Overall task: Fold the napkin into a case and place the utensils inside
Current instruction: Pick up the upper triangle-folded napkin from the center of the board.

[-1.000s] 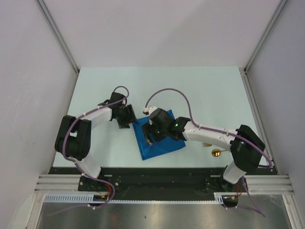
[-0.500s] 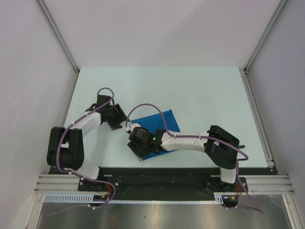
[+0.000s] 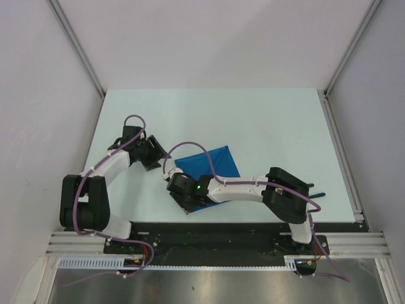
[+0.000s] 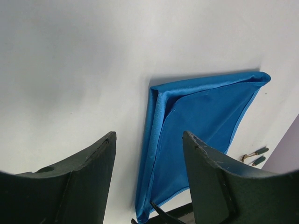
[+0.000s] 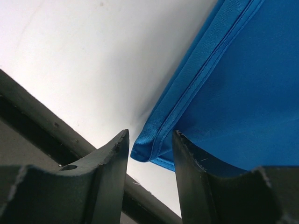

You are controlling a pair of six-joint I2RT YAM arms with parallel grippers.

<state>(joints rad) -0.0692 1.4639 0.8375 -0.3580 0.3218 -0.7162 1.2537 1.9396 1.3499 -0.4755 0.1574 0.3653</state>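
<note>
From above, the napkin (image 3: pixel 212 166) lay flat as a bright blue slanted quadrilateral on the pale matte table (image 3: pixel 266 120), just below frame centre. The left gripper (image 3: pixel 154 156) sat just off its upper-left corner, and the right gripper (image 3: pixel 183 197) was over its lower-left corner.

In the left wrist view, two blunt black fingers (image 4: pixel 79 186) stood spread wide, holding nothing. Beyond them the satiny cloth showed a doubled, hemmed left edge. The utensils (image 4: pixel 254 156), slim with dark handles, lay at lower right.

In the right wrist view, the scuffed fingers stood narrowly parted astride the folded, stitched corner, not pinching it.
</note>
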